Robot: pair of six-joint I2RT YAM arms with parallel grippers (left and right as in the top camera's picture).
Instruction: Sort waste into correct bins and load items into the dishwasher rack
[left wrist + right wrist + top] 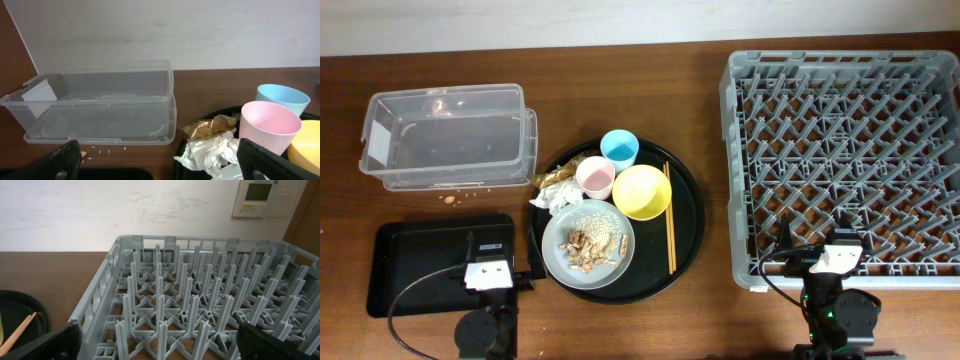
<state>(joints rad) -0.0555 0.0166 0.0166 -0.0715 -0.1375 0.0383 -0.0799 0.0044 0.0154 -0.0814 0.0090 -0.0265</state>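
Observation:
On the round black tray (688, 215) stand a pink cup (595, 177), a light-blue cup (619, 149) and a yellow bowl (641, 191). A grey plate (565, 262) carries beige food scraps (592, 245). Chopsticks (670, 215) lie along the tray's right side. White tissue (555, 196) and a gold wrapper (552, 178) sit at its left. The clear tub (445, 135) and black rectangular tray (420, 265) are left; the grey rack (845, 150) is right. My left gripper (500, 262) (160, 167) is open over the black tray's right end. My right gripper (820, 250) (160, 347) is open above the rack's near edge.
A few crumbs (451, 199) lie on the wood in front of the tub. In the left wrist view the tub (100, 100), wrapper (205, 127), tissue (207, 152) and pink cup (267, 125) are ahead. A wall panel (262, 197) hangs behind the rack (200, 295).

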